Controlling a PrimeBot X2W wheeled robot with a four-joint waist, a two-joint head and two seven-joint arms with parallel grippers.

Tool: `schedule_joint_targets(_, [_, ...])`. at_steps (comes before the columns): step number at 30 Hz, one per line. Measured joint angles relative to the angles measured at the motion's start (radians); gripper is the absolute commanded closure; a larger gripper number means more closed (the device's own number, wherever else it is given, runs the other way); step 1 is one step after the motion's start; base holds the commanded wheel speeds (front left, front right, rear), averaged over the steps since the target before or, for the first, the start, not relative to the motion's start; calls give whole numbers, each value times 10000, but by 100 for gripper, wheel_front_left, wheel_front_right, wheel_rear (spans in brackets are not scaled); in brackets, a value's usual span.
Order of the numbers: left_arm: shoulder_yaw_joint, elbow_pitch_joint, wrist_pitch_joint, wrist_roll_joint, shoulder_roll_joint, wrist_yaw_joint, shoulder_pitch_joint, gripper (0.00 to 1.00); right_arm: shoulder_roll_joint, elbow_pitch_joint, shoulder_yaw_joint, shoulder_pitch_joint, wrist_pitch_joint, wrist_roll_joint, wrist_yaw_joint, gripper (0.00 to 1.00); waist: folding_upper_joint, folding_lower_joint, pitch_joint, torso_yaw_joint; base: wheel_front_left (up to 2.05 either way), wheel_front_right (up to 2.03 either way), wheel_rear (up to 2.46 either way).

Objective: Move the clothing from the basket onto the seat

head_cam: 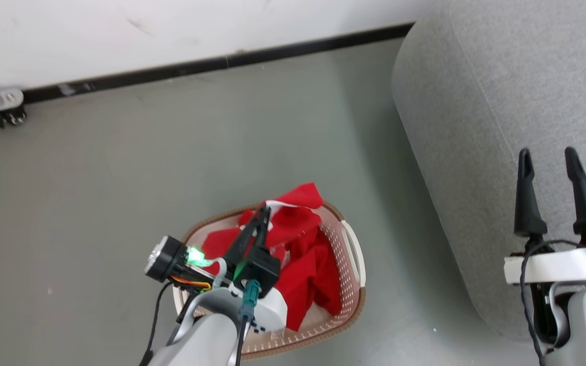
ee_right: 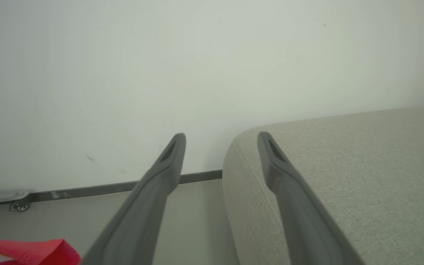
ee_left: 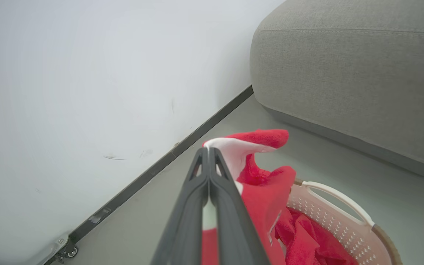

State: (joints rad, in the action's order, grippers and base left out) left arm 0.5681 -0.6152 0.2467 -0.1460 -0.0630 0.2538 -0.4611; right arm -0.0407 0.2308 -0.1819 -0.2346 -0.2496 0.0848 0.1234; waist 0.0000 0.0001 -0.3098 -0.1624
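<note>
1. My right gripper [ee_right: 221,138] is wide open, its two dark fingers [ee_right: 149,195] spread well apart.
2. One finger crosses the grey seat [ee_right: 363,165], the other the pale floor [ee_right: 197,221] beside it.
3. Bottom left corner: a fold of red clothing [ee_right: 31,252] peeks in.
4. Ahead there's a white wall [ee_right: 160,73], dark skirting [ee_right: 98,188] along its foot, and a small caster [ee_right: 22,207] at far left.

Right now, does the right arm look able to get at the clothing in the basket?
Probably not easily. The right end effector is open by the seat, apart from the basket, and the left end effector, shut on the clothing, hangs over the basket, in the way.
</note>
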Motion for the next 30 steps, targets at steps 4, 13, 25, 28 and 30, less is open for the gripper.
schedule_joint_targets(4, [215,58,0,29,23,-253,151,100,2,17,-2,285,0,-150,0,0,0,0,368,54,0,0,0])
schedule_joint_targets(13, [453,121,0,205,48,-518,553,100,6,58,-4,891,0,-244,0,0,0,0,1068,47,0,0,0])
schedule_joint_targets(25, [522,545,2,621,98,-527,702,0,13,65,46,1386,0,-313,0,0,1,0,1701,-116,0,0,0])
schedule_joint_targets(28, [514,788,4,696,113,-512,717,0,13,58,40,1474,0,-313,0,0,0,0,1794,-142,0,0,0])
schedule_joint_targets(30, [418,955,4,809,119,-466,726,0,15,58,13,1542,0,-313,0,0,0,0,1849,-148,0,0,0])
